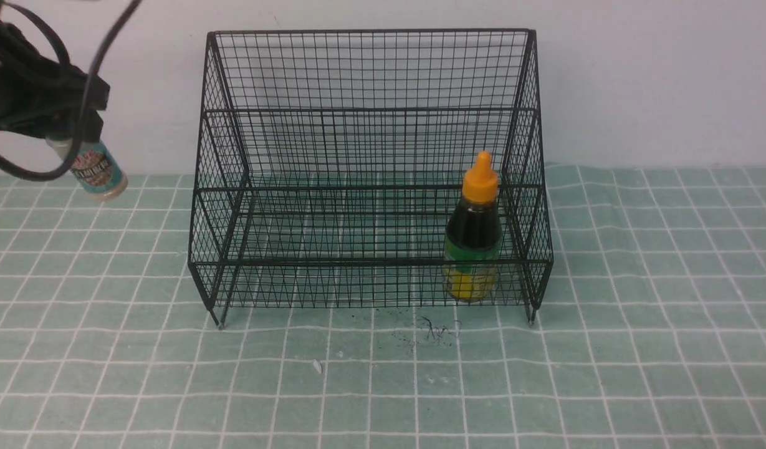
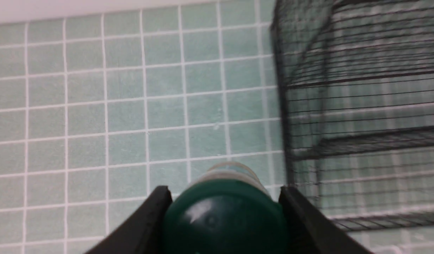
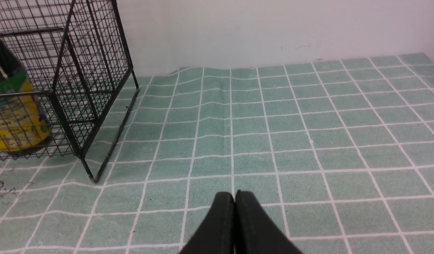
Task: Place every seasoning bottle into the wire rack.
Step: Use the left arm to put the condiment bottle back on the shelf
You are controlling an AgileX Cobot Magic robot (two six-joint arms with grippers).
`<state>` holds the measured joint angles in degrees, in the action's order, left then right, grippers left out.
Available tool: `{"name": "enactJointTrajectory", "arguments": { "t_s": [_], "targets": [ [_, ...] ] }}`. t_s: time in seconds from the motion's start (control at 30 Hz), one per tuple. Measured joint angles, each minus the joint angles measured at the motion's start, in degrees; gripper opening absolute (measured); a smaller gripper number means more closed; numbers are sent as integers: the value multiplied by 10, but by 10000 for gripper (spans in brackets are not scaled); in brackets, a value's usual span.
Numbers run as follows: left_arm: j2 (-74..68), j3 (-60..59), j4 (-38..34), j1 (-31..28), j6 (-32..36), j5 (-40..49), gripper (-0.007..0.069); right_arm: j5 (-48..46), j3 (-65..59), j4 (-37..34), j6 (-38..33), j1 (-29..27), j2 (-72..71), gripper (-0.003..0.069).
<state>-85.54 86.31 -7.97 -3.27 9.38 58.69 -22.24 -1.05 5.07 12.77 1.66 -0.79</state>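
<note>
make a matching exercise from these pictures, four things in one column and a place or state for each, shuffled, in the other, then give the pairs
Column one
1. small shaker
2. dark-liquid bottle
3. left end effector
4. right end effector

Column two
a. standing upright in the front tier of the wire rack, at its right end
b. shut with nothing between its fingers
c. held in the air to the left of the rack
d. shut on a dark green cap

Pairs: 1-c, 2-a, 3-d, 4-b
</note>
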Motion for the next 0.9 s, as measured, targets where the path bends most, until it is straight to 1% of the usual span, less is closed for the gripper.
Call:
{"name": "enactJointTrajectory", "arguments": {
  "t_s": [0.1, 0.2, 0.23, 0.27, 0.4, 0.57, 0.73, 0.9],
  "targets": [
    [31, 2, -17, 29, 0, 18, 333, 0, 0, 0, 0, 0, 0, -14],
    [27, 3, -23, 87, 0, 22, 333, 0, 0, 0, 0, 0, 0, -14],
    [26, 3, -23, 87, 0, 22, 333, 0, 0, 0, 0, 0, 0, -14],
    [12, 3, -20, 120, 0, 21, 333, 0, 0, 0, 0, 0, 0, -14],
    [-45, 3, -8, 181, 0, -1, 333, 0, 0, 0, 0, 0, 0, -14],
    [-109, 3, -2, 206, 0, -38, 333, 0, 0, 0, 0, 0, 0, -14],
    [-154, 3, -1, 208, 0, -75, 333, 0, 0, 0, 0, 0, 0, -14],
    [-190, 3, 1, 208, 0, -79, 333, 0, 0, 0, 0, 0, 0, -14]
  ]
}}
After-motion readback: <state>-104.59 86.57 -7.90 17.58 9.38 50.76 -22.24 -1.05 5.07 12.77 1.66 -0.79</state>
